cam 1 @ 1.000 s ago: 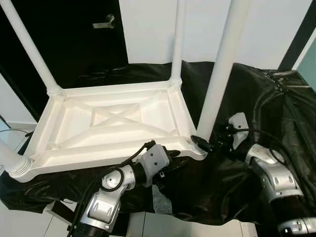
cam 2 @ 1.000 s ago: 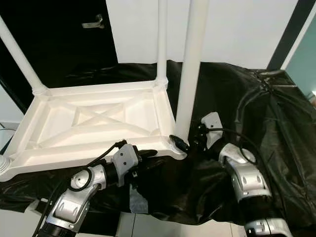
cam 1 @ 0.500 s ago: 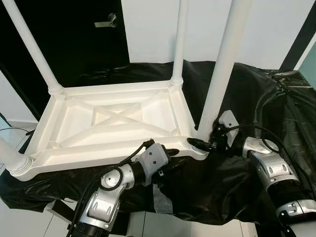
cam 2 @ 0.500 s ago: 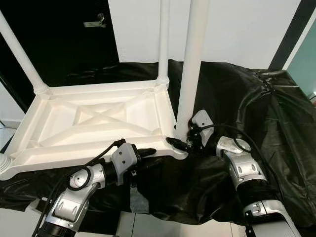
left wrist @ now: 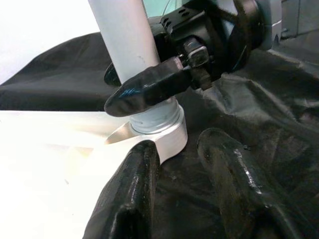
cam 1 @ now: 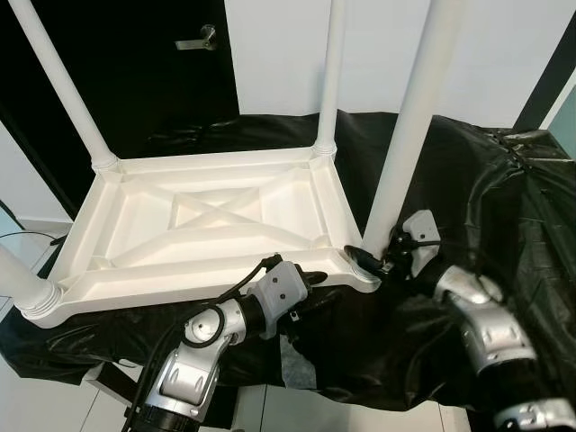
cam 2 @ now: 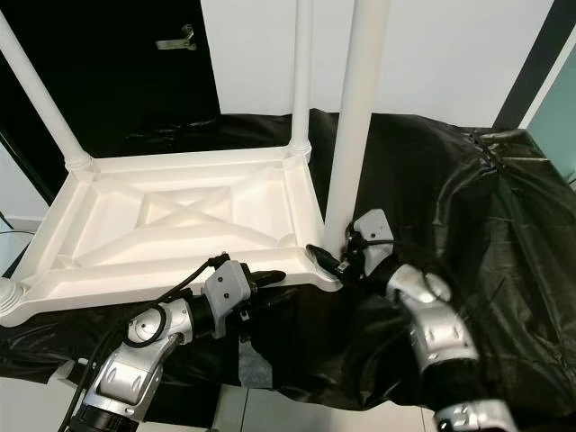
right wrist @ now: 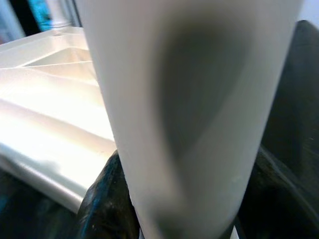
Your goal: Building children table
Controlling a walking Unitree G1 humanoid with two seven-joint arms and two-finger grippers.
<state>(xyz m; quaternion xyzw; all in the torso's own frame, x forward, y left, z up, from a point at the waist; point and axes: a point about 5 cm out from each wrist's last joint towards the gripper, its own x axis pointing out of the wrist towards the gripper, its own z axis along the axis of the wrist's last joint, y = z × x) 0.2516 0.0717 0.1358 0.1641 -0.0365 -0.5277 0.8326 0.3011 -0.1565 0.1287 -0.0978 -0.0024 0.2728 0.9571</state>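
Note:
A white children's table (cam 1: pixel 135 274) lies upside down on a black cloth, with its legs pointing up. My right gripper (cam 1: pixel 367 261) is shut around the base of the near right leg (cam 1: pixel 409 126), just above the corner socket (left wrist: pixel 159 132). One of its fingers (left wrist: pixel 149 89) crosses the leg, and the leg (right wrist: pixel 194 114) sits between both fingers in the right wrist view. My left gripper (cam 1: pixel 310 288) rests at the table's near rim, pointing towards that corner. It is open, with black cloth between its fingers (left wrist: pixel 134 189).
Black cloth (cam 1: pixel 504 207) covers the work surface and hangs over its near edge. Three other legs stand at the far left (cam 1: pixel 63 90), far right (cam 1: pixel 331 72) and near left (cam 1: pixel 18 283) corners. A dark door with a handle (cam 1: pixel 196 40) is behind.
My right forearm and elbow have swung about while the gripper kept its hold at the leg's base. The left arm has stayed put. The view has shifted slightly.

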